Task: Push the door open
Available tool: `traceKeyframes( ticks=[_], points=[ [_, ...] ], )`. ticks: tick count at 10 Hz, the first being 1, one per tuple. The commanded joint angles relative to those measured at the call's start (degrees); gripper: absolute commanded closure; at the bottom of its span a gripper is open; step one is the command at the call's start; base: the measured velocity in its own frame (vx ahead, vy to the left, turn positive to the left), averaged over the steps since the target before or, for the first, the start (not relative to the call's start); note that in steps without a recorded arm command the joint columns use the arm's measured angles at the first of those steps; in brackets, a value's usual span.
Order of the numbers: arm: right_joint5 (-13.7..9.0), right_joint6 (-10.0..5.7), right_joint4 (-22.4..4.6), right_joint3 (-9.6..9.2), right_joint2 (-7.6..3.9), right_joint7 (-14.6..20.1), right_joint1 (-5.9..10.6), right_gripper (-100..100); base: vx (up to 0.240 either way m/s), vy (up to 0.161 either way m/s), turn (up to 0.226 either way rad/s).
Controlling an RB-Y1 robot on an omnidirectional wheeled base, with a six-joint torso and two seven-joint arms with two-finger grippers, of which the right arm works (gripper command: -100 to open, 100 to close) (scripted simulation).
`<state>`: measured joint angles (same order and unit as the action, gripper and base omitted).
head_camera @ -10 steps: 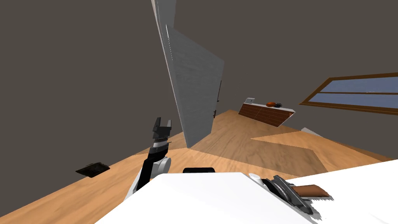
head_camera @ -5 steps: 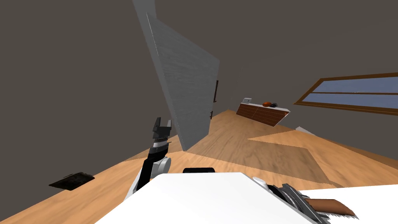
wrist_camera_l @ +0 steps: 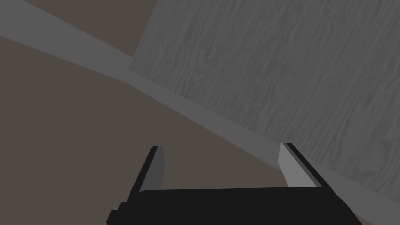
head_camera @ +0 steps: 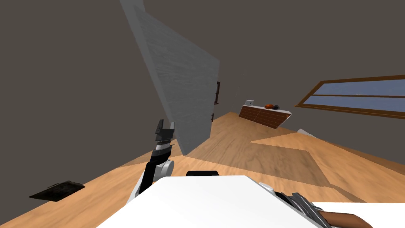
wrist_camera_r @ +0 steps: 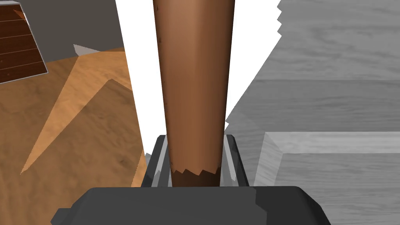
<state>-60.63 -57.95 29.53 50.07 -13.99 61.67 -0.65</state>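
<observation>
Just ahead-right of L claw (head_camera: 165, 126) stands the grey door (head_camera: 182, 87), ajar; contact unclear. Claw wide, holding nothing. Dark mat (head_camera: 57, 190) on floor (head_camera: 237, 150) off to claw's left, brown cabinet (head_camera: 263, 113) far beyond door. L arm (head_camera: 152, 170) upright, pointing toward door. R claw (wrist_camera_r: 195, 142) low, clamped on brown rod (wrist_camera_r: 195, 78).

A room in a home.
Wood floor (head_camera: 245, 146), grey door (head_camera: 178, 87), brown drawer chest (head_camera: 263, 114) by the wall, wood-framed window (head_camera: 356, 97).
</observation>
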Motion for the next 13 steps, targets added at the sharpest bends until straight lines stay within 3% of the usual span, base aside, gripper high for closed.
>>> traceKeyframes(
  ticks=[1, 5, 8, 9, 13],
  points=[
    [-0.78, -0.36, 0.41, 1.06, -0.47, -0.52, -0.48, 100, 0.07, -0.185, -0.058],
    [-2.73, -1.09, -0.29, 3.36, -1.11, -0.9, -1.35, 100, 0.091, -0.182, -0.06],
    [-3.38, -1.34, -0.52, 4.14, -1.33, -1.03, -1.65, 100, 0.048, -0.146, -0.029],
    [-3.21, -1.62, -1.74, 3.89, -1.55, -0.43, -1.13, 100, 0.022, -0.058, -0.015],
    [-5.11, -2.38, -2.26, 6.09, -2.04, -0.88, -2.14, 100, 0.034, -0.16, -0.04]
  ],
)
